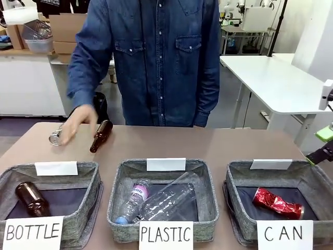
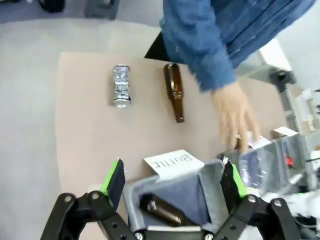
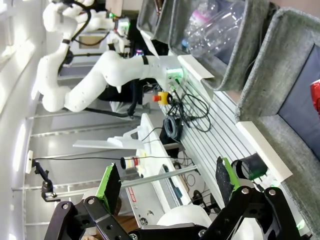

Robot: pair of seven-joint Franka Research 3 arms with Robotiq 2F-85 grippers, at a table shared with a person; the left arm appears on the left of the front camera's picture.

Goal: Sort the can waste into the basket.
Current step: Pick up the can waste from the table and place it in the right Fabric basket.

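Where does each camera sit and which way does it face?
Front: fixed on the robot's side, facing the person across the table; right gripper at the right edge.
Left wrist: above the table, looking down past the open left gripper at the BOTTLE basket, can, bottle, hand.
Right wrist: rolled sideways beside the CAN basket, past the open right gripper; red can at the edge.
Shared: front and left wrist both show can, bottle, hand.

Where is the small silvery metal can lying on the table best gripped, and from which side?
Probably across the middle of the small silvery metal can, from above, a finger on each long flank: it lies on its side, with bare table around it.
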